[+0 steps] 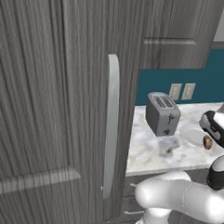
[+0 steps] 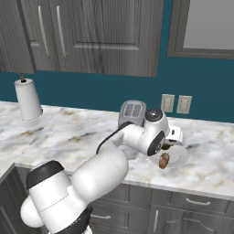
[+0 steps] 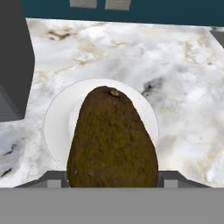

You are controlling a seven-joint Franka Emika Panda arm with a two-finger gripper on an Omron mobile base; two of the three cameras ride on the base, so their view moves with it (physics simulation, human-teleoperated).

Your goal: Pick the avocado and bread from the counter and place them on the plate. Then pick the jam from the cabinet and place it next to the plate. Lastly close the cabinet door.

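- Avocado (image 3: 113, 139) sits closest to the hand camera, a brown, rough-skinned fruit with its stem end pointing away, clamped at its broad belly between the two dark fingertips (image 3: 54, 178) that show at either flank.
- Gripper (image 2: 164, 156) is closed on the fruit, jaws part-way apart to span its width; in the right base view the avocado hangs just under the hand.
- By its look it should be light, and firm rather than hard. The pebbly skin gives the pads some bite, but the tapering, rounded shape could roll or squirt out if squeezed near the narrow end, so the hold across the widest part looks like the right one.
- Plate (image 3: 56, 127), white and round, lies directly below the fruit. Whether the avocado is touching it or just above it I cannot tell for sure from these angles; it looks slightly clear.
- Counter (image 3: 183, 78), veined marble, carries the plate, with the grey toaster (image 1: 163, 114) just beside it on the side toward the cabinet.
- Cabinet door (image 1: 63, 106) looks shut in the left base view, its pale bar handle (image 1: 111, 125) upright, well apart from the hand.
- Release calls for a low, gentle opening, since a rounded fruit may roll on the smooth plate.
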